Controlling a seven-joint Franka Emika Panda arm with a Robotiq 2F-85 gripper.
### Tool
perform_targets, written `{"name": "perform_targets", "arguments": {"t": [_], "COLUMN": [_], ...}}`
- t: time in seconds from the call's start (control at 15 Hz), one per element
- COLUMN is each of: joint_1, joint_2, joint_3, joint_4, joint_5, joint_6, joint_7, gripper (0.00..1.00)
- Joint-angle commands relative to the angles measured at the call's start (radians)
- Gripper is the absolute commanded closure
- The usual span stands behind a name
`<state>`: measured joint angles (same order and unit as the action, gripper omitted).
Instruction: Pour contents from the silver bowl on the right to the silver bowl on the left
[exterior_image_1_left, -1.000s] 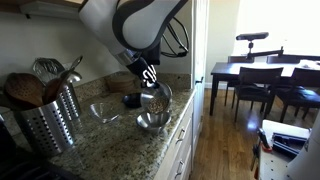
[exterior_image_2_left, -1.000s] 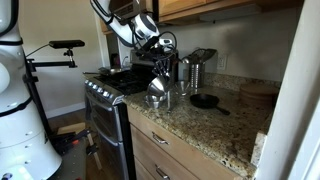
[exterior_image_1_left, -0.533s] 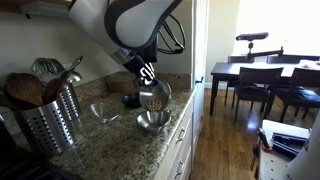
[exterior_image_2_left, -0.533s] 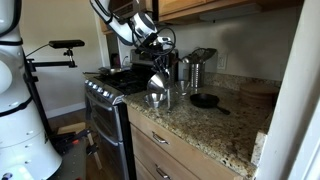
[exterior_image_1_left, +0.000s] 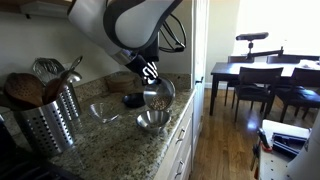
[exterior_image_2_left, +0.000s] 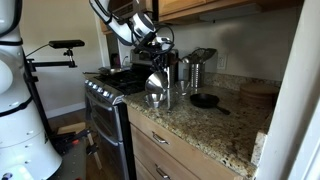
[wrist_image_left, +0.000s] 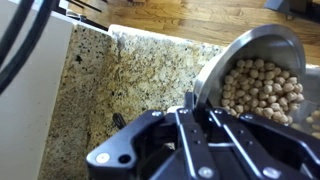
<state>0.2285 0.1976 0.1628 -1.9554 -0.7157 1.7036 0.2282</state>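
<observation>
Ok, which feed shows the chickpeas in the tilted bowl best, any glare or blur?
Wrist view: chickpeas sharp and evenly lit in the held bowl, the pincer a dark foreground mass. In an exterior view the window is blown out and the counter dim. In both exterior views the bowl is small, its contents hard to read.

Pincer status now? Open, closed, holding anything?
Pincer: closed on the rim of the tilted silver bowl, which holds chickpeas.
</observation>
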Motion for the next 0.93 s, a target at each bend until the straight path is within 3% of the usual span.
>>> {"name": "perform_targets", "arguments": {"t": [0.0,0.87], "joint_1": [0.016,0.038], "joint_2": [-0.003,0.029], "joint_3": [0.003,0.027], "joint_4": [0.004,0.020], "joint_5": [-0.039,-0.084], "joint_6": [-0.059,-0.139], "joint_7": [0.036,0.030], "gripper": [0.92,0.92]}}
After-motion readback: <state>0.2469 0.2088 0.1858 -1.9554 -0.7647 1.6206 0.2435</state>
